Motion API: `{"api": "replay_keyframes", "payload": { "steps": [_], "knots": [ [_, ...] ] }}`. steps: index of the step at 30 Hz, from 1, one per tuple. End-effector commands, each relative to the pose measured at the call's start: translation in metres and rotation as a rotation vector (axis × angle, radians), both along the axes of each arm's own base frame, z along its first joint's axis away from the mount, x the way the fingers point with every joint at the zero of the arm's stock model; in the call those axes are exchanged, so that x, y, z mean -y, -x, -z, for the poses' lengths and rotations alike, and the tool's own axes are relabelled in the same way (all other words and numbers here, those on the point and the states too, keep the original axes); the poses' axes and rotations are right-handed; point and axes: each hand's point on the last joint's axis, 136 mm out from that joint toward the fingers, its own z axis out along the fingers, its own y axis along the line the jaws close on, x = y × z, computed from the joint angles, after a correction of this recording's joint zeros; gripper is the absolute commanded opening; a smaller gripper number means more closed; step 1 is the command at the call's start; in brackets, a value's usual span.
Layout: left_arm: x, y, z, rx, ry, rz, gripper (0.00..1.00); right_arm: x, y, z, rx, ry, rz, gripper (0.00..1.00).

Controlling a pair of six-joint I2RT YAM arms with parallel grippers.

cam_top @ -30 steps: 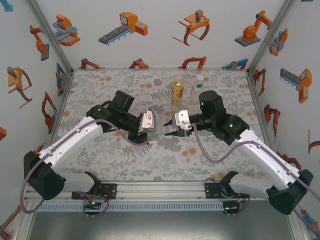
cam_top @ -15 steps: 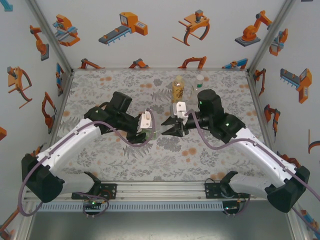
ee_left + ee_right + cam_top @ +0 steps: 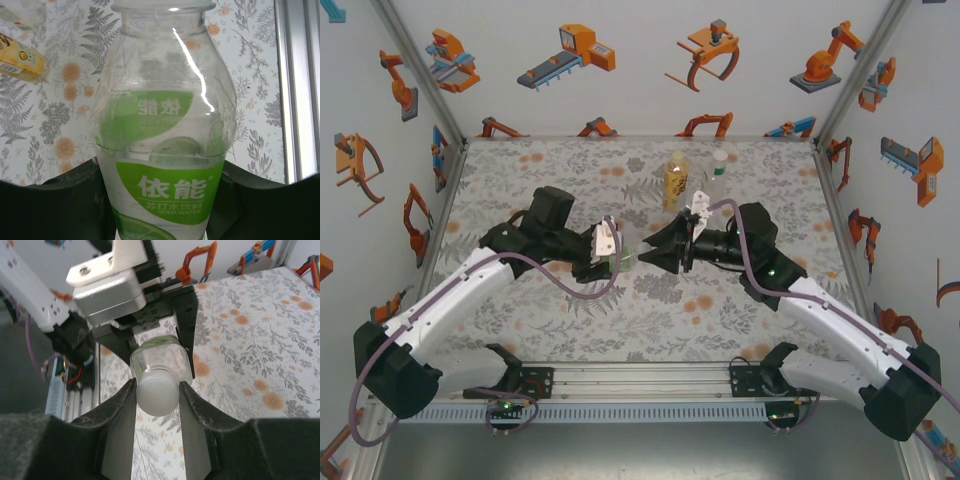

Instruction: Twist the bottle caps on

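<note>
My left gripper (image 3: 617, 256) is shut on the body of a clear bottle (image 3: 165, 125) with a green label, holding it on its side above the table's middle. The bottle's neck points toward my right gripper (image 3: 652, 256). That gripper (image 3: 157, 392) is shut on the white cap (image 3: 157, 390), which sits on the bottle's (image 3: 162, 357) mouth. The left gripper's dark fingers (image 3: 60, 200) flank the label on both sides. An amber-yellow labelled bottle (image 3: 675, 182) and a colourless bottle (image 3: 718, 172) stand upright at the back.
The flowered table (image 3: 540, 180) has open surface to the left and in front of the grippers. Printed walls and metal posts (image 3: 835, 110) enclose it on three sides. The amber bottle (image 3: 20, 57) lies just beyond the held one.
The right wrist has turned about its axis while staying shut on the cap, and that arm has straightened toward the bottle. The left arm has shifted slightly with the bottle.
</note>
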Motion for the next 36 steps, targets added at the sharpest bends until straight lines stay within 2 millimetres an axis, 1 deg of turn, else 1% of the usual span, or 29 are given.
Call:
{"api": "replay_keyframes", "payload": {
  "steps": [1, 4, 8, 10, 12, 15, 20, 22, 24, 28, 31, 36],
  "knots": [
    [0.010, -0.010, -0.043, 0.090, 0.158, -0.011, 0.00, -0.001, -0.006, 0.000, -0.150, -0.079, 0.043, 0.00],
    [0.010, -0.012, -0.047, 0.096, 0.174, -0.024, 0.00, 0.002, -0.019, 0.003, -0.249, -0.121, 0.115, 0.00],
    [0.009, -0.022, -0.049, 0.118, 0.185, -0.083, 0.00, 0.008, -0.040, 0.013, -0.439, -0.180, 0.233, 0.00],
    [0.007, -0.029, -0.050, 0.129, 0.181, -0.121, 0.00, 0.012, -0.051, 0.022, -0.548, -0.194, 0.308, 0.00],
    [0.006, -0.040, -0.050, 0.137, 0.173, -0.179, 0.00, 0.019, -0.064, 0.036, -0.686, -0.191, 0.409, 0.00],
    [0.005, -0.052, -0.046, 0.126, 0.147, -0.239, 0.00, 0.025, -0.074, 0.059, -0.875, -0.159, 0.521, 0.00],
    [0.007, -0.059, -0.044, 0.112, 0.131, -0.273, 0.00, 0.021, -0.081, 0.077, -1.096, -0.225, 0.552, 0.00],
    [0.007, -0.063, -0.036, 0.121, 0.095, -0.297, 0.00, 0.025, -0.082, 0.092, -1.181, -0.210, 0.612, 0.00],
    [0.007, -0.065, -0.027, 0.133, 0.041, -0.311, 0.00, 0.025, -0.082, 0.100, -1.218, -0.184, 0.637, 0.00],
    [0.010, -0.065, -0.013, 0.147, -0.045, -0.312, 0.00, 0.014, -0.081, 0.104, -1.285, -0.177, 0.600, 0.03],
    [0.012, -0.062, -0.012, 0.146, -0.047, -0.299, 0.00, 0.007, -0.080, 0.107, -1.310, -0.138, 0.577, 0.04],
    [0.011, -0.061, -0.010, 0.157, -0.060, -0.296, 0.00, 0.005, -0.079, 0.112, -1.320, -0.109, 0.571, 0.06]
  ]
}}
